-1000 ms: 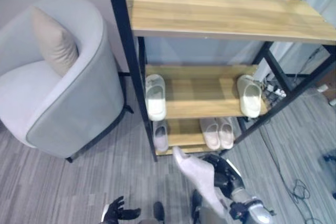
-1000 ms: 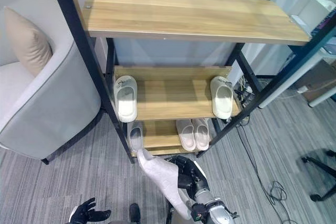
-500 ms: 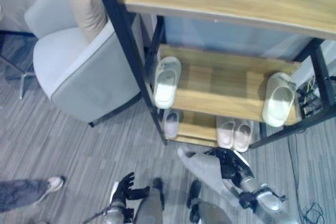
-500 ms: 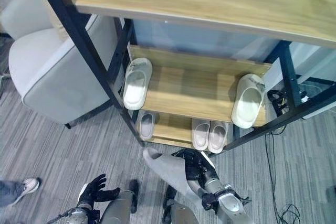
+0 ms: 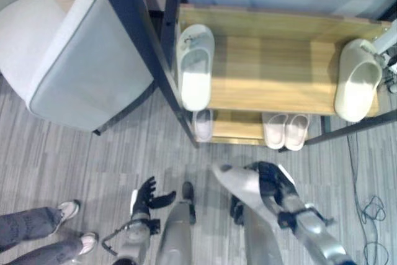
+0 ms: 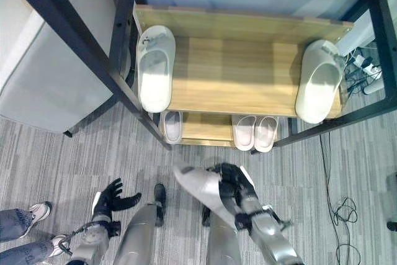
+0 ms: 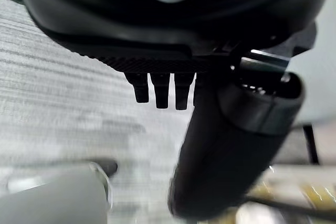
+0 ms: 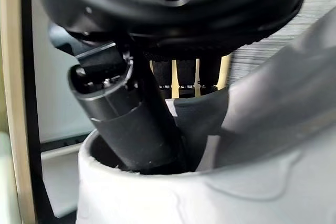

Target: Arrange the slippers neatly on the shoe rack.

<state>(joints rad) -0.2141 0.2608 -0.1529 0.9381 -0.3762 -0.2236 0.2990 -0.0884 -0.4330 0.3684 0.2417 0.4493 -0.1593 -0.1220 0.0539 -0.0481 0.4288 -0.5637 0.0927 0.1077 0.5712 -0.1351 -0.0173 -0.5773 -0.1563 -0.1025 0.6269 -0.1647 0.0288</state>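
My right hand (image 5: 274, 183) is shut on a pale grey slipper (image 5: 239, 184), held low over the floor in front of the shoe rack (image 5: 273, 66). In the right wrist view the thumb (image 8: 131, 124) is tucked inside the slipper (image 8: 220, 182). The middle shelf holds a white slipper (image 5: 195, 66) at its left end and a cream slipper (image 5: 360, 82) at its right end. On the bottom shelf lie a single pale slipper (image 5: 203, 125) and a pair of slippers (image 5: 285, 130). My left hand (image 5: 147, 193) hangs open at the lower left, holding nothing.
A grey armchair (image 5: 80, 60) stands close against the rack's left black post (image 5: 130, 23). A person's legs and shoes (image 5: 43, 234) are on the floor at the lower left. Striped grey carpet (image 5: 124, 153) lies between me and the rack.
The camera has tipped down and closer, so the top shelf has left the picture. My right hand still holds the slipper. The person's legs show further into the picture.
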